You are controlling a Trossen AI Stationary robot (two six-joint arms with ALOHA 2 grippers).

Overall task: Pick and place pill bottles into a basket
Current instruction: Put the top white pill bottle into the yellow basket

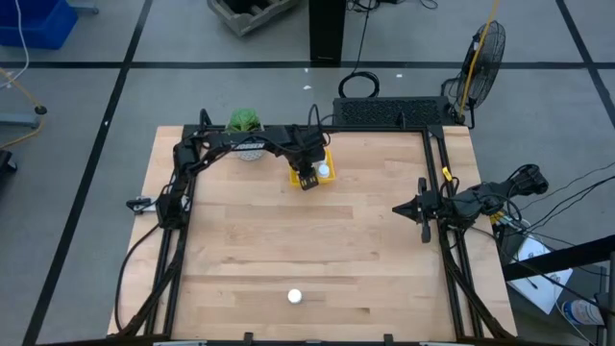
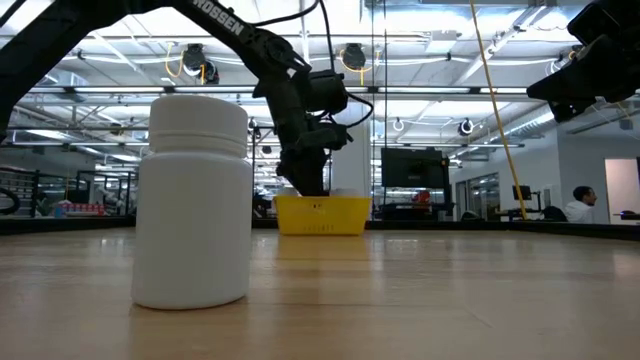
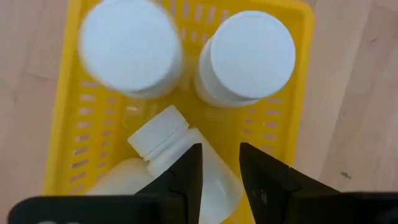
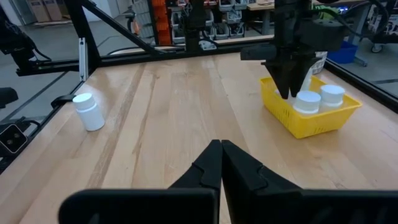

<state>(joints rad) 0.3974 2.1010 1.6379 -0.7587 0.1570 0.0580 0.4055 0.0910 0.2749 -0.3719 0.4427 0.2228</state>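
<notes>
Pill bottle lying in basket, beneath left tool

Four bottles in basket; one bottle well apart.

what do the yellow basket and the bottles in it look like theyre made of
The basket looks like moulded plastic: uniform bright yellow, slightly glossy, with rows of slots in its walls and floor. The pill bottles look like opaque white plastic with a smooth, faintly shiny finish and ridged necks under round caps. The left end effector hovers open above them.
</notes>
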